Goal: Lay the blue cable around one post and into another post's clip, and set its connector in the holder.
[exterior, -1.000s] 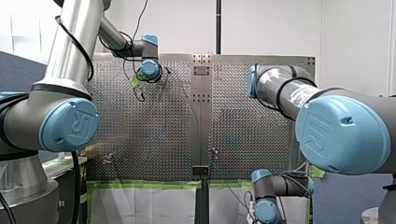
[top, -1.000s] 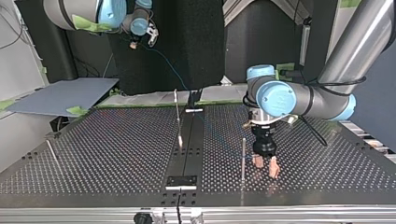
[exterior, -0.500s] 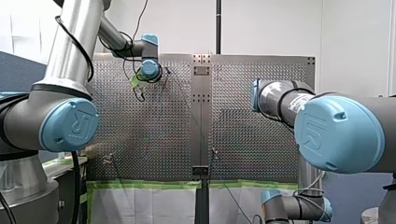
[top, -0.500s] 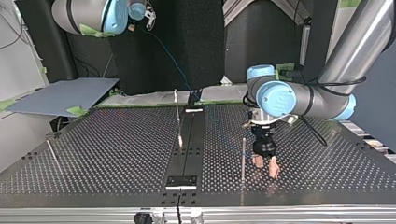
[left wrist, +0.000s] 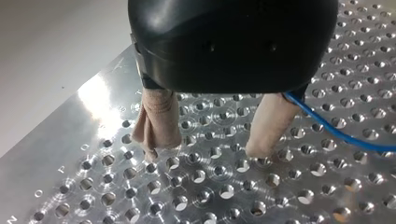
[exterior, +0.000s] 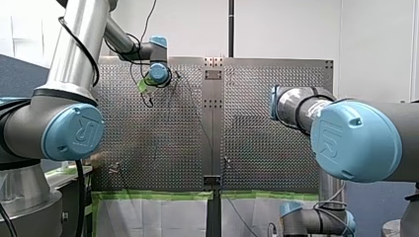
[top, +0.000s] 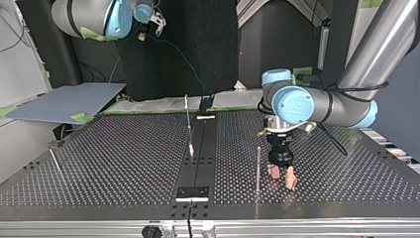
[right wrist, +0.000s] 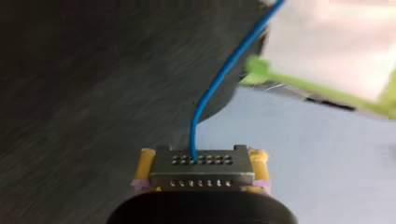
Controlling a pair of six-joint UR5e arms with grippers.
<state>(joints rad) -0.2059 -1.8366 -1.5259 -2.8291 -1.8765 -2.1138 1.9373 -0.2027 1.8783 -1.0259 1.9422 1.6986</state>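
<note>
Blue cable (right wrist: 219, 79) rises from the connector (right wrist: 202, 170), which our right gripper (top: 145, 33) clamps between its yellow pads (right wrist: 142, 165), beyond the perforated table's far edge at the top view's upper left; from there the cable slopes down toward the table's middle; our left gripper (left wrist: 205, 151) hangs low over the table near a post (top: 257, 168), its beige pads (left wrist: 159, 116) spread apart with nothing between them; the cable passes just beside one pad.

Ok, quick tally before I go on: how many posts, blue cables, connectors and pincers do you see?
posts: 3
blue cable: 1
connector: 1
pincers: 2, left pincer and right pincer
total: 7
</note>
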